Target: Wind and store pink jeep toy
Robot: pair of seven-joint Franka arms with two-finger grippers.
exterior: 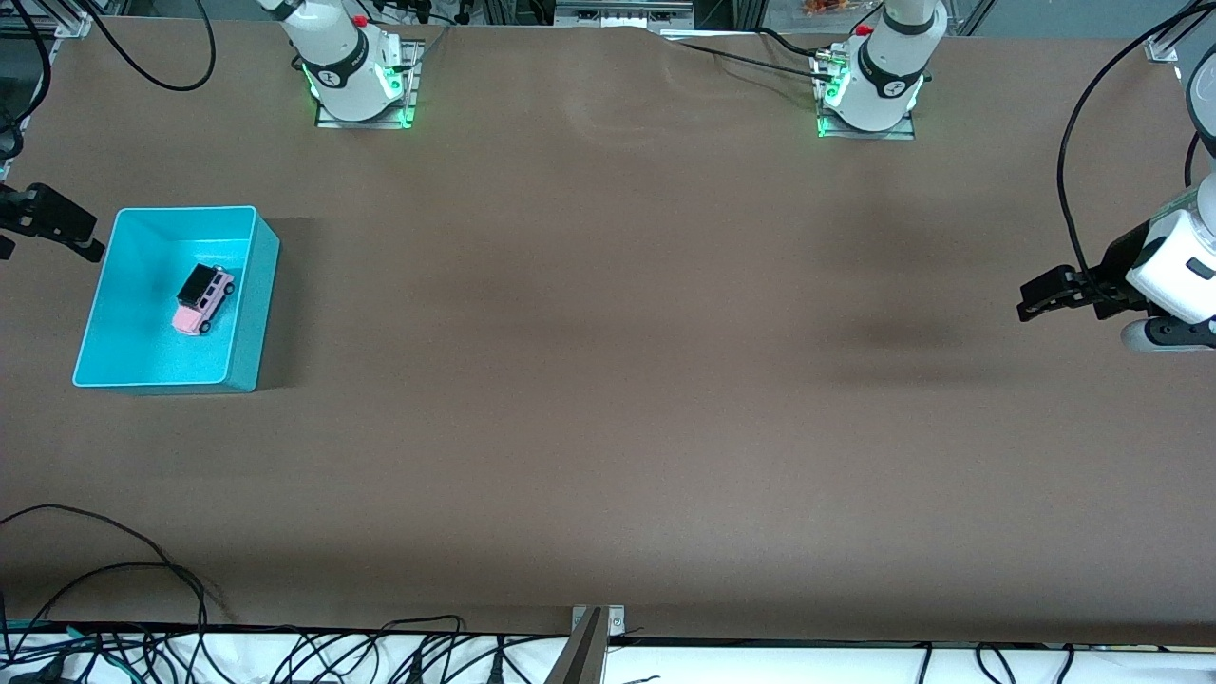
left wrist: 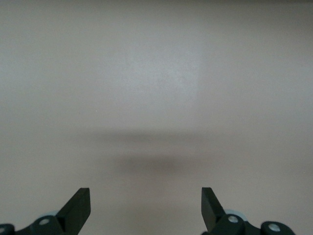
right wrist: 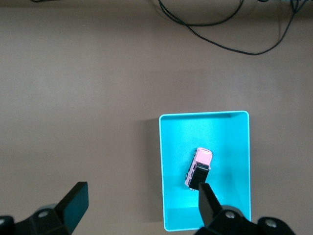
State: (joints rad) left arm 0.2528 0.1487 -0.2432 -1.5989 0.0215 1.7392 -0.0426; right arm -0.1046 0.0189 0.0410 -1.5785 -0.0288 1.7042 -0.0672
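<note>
The pink jeep toy (exterior: pixel 203 299) lies inside the teal bin (exterior: pixel 258 313) at the right arm's end of the table. It has a black roof over its rear. In the right wrist view the jeep (right wrist: pixel 199 168) shows in the bin (right wrist: pixel 205 115), with one fingertip partly in front of it. My right gripper (right wrist: pixel 142 193) (exterior: pixel 57 228) is open and empty, up in the air beside the bin. My left gripper (exterior: pixel 1035 302) is open and empty, held over bare table at the left arm's end (left wrist: pixel 145 196).
Brown table cover (exterior: pixel 608 380) spans the whole view. Black cables (exterior: pixel 142 570) lie along the edge nearest the front camera. The two arm bases (exterior: pixel 356 85) (exterior: pixel 869 90) stand at the edge farthest from it.
</note>
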